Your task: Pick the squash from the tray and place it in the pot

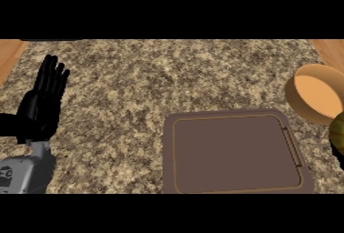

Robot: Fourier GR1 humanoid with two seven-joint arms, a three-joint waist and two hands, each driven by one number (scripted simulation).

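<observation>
On the speckled granite counter (168, 73), seen from the head, a flat brown rectangular tray (232, 152) with a raised rim sits right of centre, and nothing lies on its bare floor. Beyond its far right corner a round tan pot (316, 93) stands tipped toward the viewer, its orange inside showing, close enough to make a short carry. At the right edge, just below the pot, a sliver of olive-green rounded squash (338, 129) shows; judging by its position off the tray, it is probably being carried toward the pot. A dark shape beneath it may be the right hand, but I cannot tell how its fingers stand. The left hand (42, 104) rests at the left edge, fingers straight and upward, holding nothing, well clear of the work.
</observation>
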